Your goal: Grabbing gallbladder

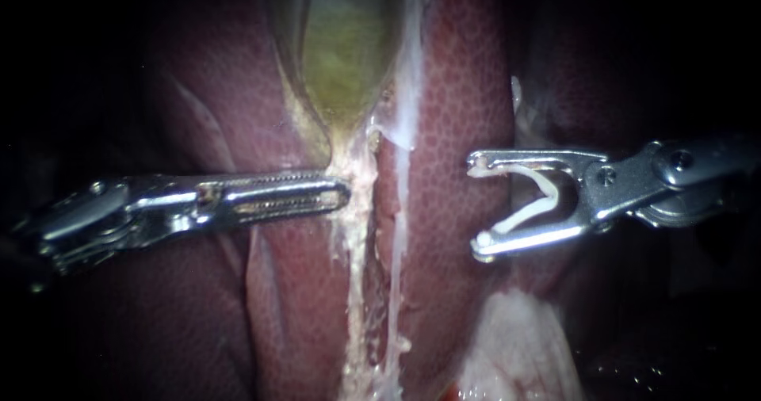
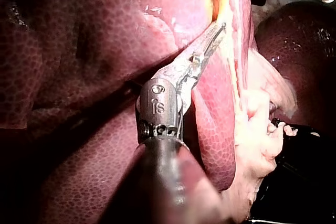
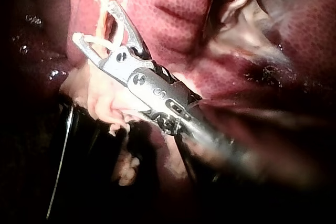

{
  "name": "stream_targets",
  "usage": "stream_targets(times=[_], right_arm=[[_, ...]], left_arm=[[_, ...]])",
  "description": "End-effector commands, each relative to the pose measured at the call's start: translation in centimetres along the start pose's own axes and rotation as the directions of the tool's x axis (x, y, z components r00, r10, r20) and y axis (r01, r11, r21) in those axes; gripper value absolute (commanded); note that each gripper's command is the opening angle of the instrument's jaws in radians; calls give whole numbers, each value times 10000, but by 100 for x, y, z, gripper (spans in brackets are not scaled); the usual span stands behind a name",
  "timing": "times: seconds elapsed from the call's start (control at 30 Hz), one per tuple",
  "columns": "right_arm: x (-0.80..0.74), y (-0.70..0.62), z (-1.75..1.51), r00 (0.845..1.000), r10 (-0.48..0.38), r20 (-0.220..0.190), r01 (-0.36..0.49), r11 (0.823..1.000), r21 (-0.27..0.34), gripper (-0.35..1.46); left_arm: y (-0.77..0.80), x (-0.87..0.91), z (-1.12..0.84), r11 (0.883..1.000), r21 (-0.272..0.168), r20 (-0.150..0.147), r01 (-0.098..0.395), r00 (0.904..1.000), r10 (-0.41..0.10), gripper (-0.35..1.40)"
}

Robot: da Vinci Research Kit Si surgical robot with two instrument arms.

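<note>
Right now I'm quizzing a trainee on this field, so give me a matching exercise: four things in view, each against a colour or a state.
Things:
1. gallbladder
2. liver
3. left instrument
4. right instrument

Colours or states:
A. holds a white clip between its jaws
B. yellow-green
C. tip at the pale strand below the gallbladder
D. mottled red-brown

Pairs: 1-B, 2-D, 3-C, 4-A

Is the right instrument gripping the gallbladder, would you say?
No, the right instrument holds a white clip over the liver, apart from the gallbladder.
</note>
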Motion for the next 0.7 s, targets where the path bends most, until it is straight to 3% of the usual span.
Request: stream_targets(times=[0.03,0.2,0.4,0.57,0.7], right_arm=[[0,0,0,10000,0,0,0,10000,0,57],[0,0,0,10000,0,0,0,10000,0,57],[0,0,0,10000,2,0,-2,10000,-3,57],[0,0,0,10000,1,1,-1,10000,-3,57],[-1,1,0,10000,4,1,-4,10000,-9,57]], left_arm=[[0,0,-1,10000,-42,-106,79,9999,-79,-35],[-1,-1,-3,9998,8,-412,185,9990,-184,-35],[-2,-8,-11,9998,32,-494,217,9985,-215,-35],[-8,-28,-35,9993,168,-574,326,9978,-316,-35],[-11,-51,-57,9984,287,-339,487,9983,-477,-35]])
